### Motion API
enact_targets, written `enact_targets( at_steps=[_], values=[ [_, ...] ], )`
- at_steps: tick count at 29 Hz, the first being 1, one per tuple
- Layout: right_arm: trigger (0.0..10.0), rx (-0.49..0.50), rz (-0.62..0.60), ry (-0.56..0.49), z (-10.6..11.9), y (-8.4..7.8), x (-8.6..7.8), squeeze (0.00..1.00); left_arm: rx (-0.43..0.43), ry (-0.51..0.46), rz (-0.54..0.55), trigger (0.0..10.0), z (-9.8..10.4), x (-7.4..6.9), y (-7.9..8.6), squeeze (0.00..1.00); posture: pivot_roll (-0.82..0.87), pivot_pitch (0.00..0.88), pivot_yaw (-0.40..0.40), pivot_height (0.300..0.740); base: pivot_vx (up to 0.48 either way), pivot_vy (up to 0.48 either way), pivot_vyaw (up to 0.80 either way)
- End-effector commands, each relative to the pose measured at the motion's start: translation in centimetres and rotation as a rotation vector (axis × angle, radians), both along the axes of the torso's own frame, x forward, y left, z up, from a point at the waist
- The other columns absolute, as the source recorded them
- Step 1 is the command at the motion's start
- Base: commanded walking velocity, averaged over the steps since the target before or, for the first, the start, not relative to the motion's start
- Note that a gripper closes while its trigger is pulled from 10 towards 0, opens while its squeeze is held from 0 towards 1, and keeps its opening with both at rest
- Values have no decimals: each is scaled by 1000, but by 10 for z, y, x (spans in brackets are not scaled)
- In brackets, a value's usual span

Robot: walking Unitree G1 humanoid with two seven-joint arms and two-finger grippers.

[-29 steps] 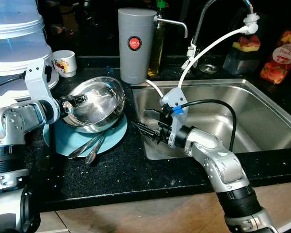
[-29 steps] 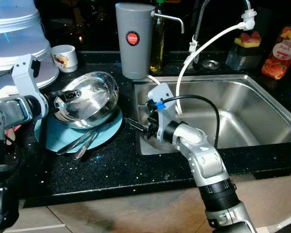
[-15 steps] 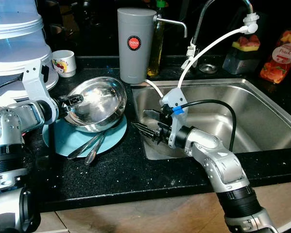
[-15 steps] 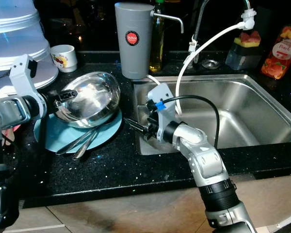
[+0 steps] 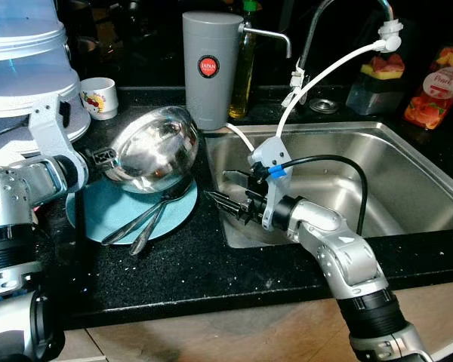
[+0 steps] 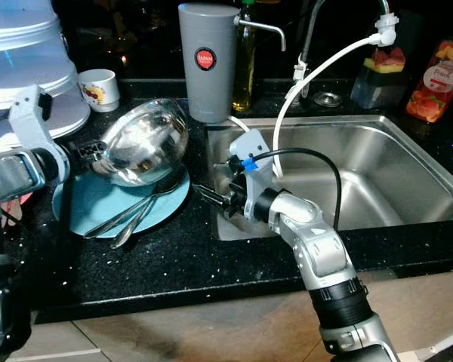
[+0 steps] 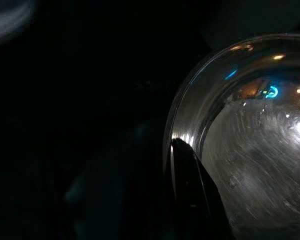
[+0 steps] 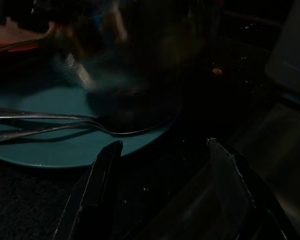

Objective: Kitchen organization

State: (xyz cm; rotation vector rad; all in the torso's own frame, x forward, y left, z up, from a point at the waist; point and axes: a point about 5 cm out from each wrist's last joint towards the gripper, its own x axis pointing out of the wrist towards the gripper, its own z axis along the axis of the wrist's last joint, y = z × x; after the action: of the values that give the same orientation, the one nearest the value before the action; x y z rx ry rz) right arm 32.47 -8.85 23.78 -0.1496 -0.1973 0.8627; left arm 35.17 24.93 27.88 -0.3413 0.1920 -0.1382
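Note:
My left gripper (image 5: 106,156) is shut on the rim of a shiny steel bowl (image 5: 155,147) and holds it tilted on edge above a teal plate (image 5: 98,215). In the left wrist view one black finger (image 7: 190,170) lies inside the bowl's (image 7: 250,150) rim. Two spoons (image 5: 147,219) lie across the plate, under the tilted bowl. At the sink's left edge my right gripper (image 5: 223,188) is open and points towards the plate. Its wrist view shows the fingertips (image 8: 110,150) apart, with the plate (image 8: 50,145) and spoons (image 8: 40,122) beyond.
A steel sink (image 5: 408,151) with a faucet (image 5: 317,30) and white hose takes up the right. A grey dispenser (image 5: 209,68) stands behind the bowl. A small cup (image 5: 100,98) and a stack of white round tubs sit at back left. A peach-labelled bottle stands at far right.
The left gripper has tipped the bowl further up on edge, uncovering more of the spoons. The right arm has stayed still.

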Motion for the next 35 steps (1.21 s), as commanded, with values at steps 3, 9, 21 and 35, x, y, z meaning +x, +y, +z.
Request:
enact_targets(
  at_steps=[3,9,21,35],
  values=[
    [10000,-8,5,-1,0,0,-1,0,24,-256,31,0,45,-5,0,0,-13,47,15,740,0,0,0],
    [10000,92,-71,-28,14,-5,6,0,-1,-482,33,0,74,-15,-2,0,-11,48,15,740,0,0,0],
    [10000,715,-130,-19,67,-11,5,1000,418,-460,75,0,35,-7,-24,0,-24,51,17,740,0,0,0],
    [10000,443,-154,-55,60,26,3,0,417,-575,-56,0,38,-5,-63,0,-25,46,22,740,0,0,0]
  ],
)
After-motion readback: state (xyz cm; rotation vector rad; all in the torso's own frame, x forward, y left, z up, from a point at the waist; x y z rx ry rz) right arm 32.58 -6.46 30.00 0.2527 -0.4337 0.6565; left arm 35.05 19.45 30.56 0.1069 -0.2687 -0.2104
